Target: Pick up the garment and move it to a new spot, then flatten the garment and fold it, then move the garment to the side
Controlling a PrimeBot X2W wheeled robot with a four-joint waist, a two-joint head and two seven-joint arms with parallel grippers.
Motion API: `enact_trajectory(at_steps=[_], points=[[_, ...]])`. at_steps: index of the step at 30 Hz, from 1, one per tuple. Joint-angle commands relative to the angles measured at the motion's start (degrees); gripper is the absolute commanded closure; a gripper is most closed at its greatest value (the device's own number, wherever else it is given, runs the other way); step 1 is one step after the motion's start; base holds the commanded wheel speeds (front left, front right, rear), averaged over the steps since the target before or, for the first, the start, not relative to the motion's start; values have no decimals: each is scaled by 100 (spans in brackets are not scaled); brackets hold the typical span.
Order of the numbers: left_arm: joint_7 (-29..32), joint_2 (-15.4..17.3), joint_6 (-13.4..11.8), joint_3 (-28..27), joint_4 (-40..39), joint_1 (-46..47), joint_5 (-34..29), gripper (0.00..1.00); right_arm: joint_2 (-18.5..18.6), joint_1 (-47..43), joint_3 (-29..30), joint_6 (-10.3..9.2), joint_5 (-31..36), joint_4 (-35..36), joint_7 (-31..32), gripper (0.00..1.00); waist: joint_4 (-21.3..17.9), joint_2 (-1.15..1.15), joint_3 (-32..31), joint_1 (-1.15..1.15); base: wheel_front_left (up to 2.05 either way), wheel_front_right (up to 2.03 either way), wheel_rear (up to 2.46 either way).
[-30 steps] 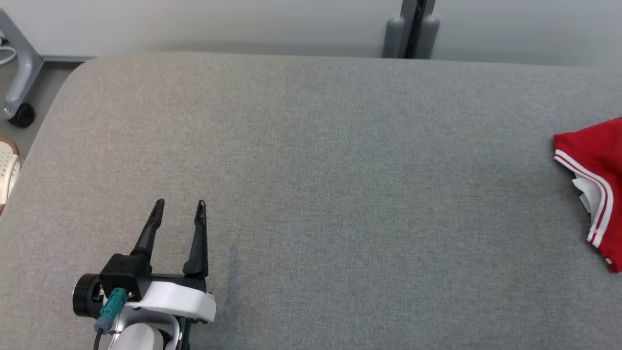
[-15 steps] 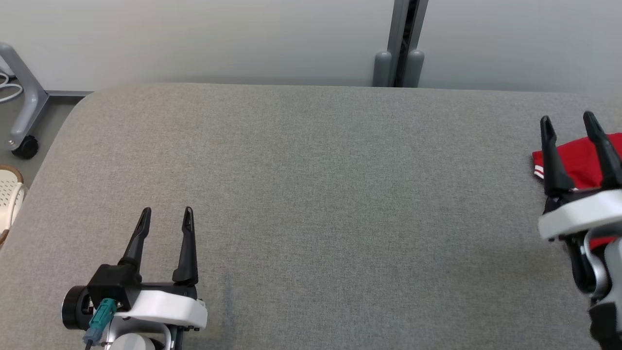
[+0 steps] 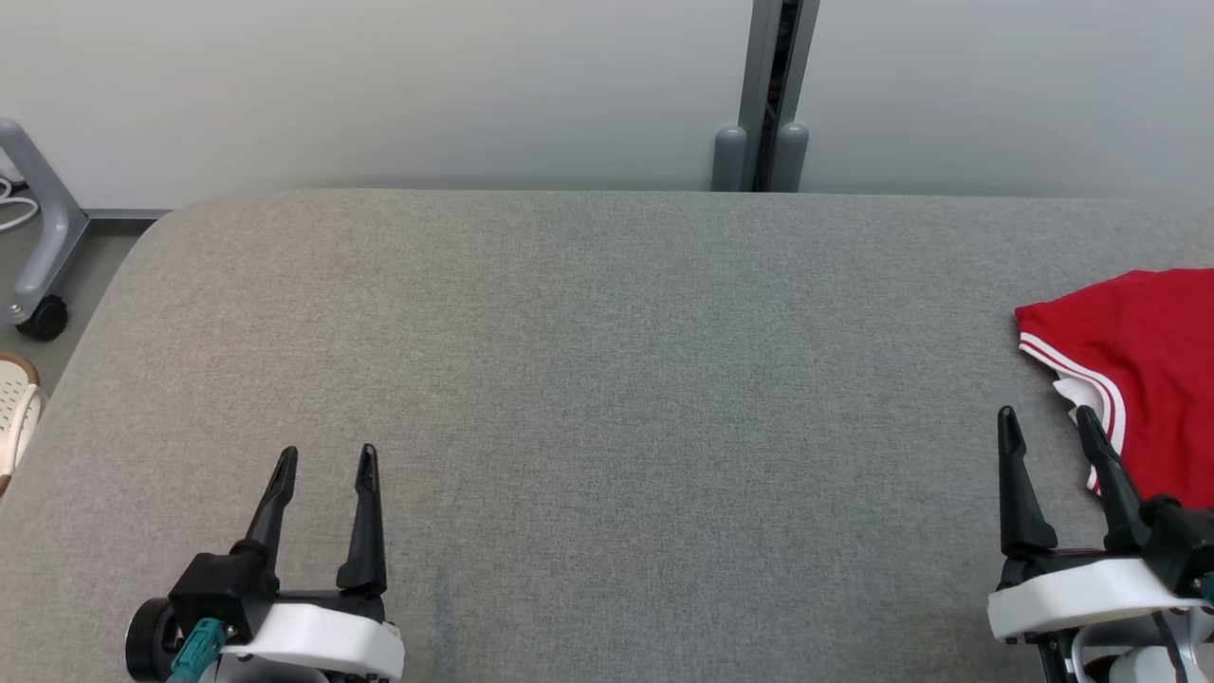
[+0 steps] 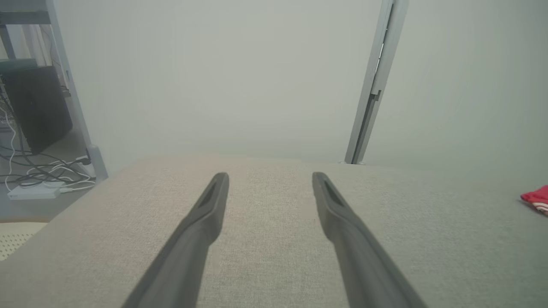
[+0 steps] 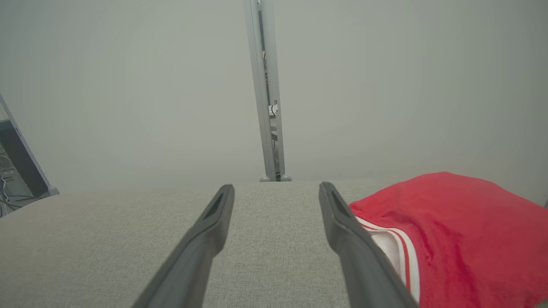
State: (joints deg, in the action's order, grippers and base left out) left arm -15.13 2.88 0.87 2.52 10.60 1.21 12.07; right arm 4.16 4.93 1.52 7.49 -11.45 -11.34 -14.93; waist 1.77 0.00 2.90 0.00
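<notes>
Red garment [image 3: 1143, 360], grey post [image 3: 764, 95], perhaps shoe [image 3: 13, 417]

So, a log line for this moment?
red garment: far right, not gripped | left gripper: jaws open, empty | right gripper: jaws open, beside garment

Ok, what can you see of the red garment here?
The red garment is soft-looking fabric with a white-striped hem and white inside showing. It lies bunched on the grey table at the robot's far right, cut off by the head view's edge. The open right hand sits beside its striped edge; contact unclear.
</notes>
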Motion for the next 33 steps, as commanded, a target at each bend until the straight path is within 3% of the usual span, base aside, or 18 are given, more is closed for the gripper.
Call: enact_trajectory(at_steps=[1,21,33], points=[[-4,17,6,17,-69,-54,-62,0,-4,-84,65,2,66,95,-25,0,-10,0,-1,0,0,0,0],[-3,16,-192,23,-500,-177,-107,0,-105,-290,-158,2,196,181,-24,0,44,0,-44,0,0,0,0],[-3,15,-150,-1,-463,-183,-53,0,-111,-270,-161,1,216,126,-24,0,75,0,-54,0,0,0,0]])
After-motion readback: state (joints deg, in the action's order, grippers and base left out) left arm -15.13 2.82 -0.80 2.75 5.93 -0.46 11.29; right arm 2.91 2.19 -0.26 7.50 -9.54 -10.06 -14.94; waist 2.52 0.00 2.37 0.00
